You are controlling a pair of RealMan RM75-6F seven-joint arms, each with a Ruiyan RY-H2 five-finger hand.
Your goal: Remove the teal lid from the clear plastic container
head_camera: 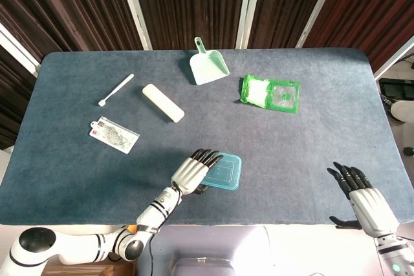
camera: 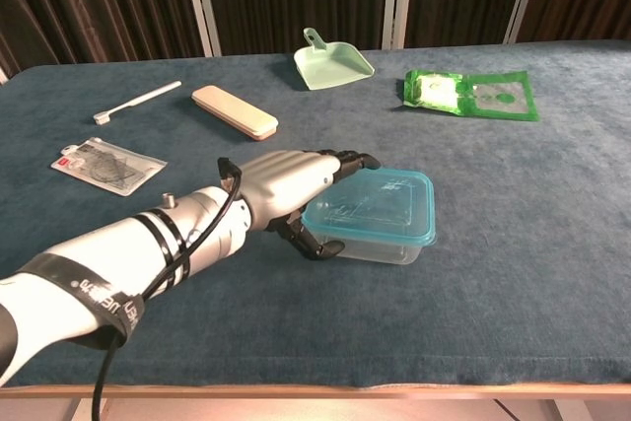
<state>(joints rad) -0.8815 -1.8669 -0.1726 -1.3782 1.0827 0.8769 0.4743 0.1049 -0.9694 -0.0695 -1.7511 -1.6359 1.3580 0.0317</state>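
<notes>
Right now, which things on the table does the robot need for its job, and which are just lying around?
For the job:
- teal lid
- clear plastic container
- left hand, gripping the container's near-left end

Just lying about:
- green dustpan
- toothbrush
- cream case
- green packet
- small clear packet

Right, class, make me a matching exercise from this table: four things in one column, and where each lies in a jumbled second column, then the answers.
Things:
1. dustpan
2. toothbrush
3. teal lid
4. green packet

Places:
A. under the left hand fingers
B. far edge, centre
C. right of the dustpan
D. far left, beside the cream case

Pairs: 1-B, 2-D, 3-A, 4-C
</notes>
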